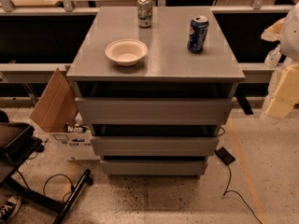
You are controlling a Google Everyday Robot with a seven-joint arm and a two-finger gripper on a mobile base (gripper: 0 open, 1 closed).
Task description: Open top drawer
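Note:
The grey cabinet (159, 64) has three stacked drawers. The top drawer (154, 110) is the widest grey flat front, just under the cabinet top, with a dark gap above it. Two narrower-looking fronts (154, 145) sit below it. My gripper (281, 99) is at the right edge of the view, on a cream and white arm. It hangs beside the cabinet's right front corner above the top drawer's height, apart from the drawer front.
On the cabinet top stand a white bowl (126, 51), a green-white can (145, 11) and a blue can (198, 33). A cardboard box (55, 101) leans at the left. A black chair base (28, 171) and cables (233, 181) lie on the floor.

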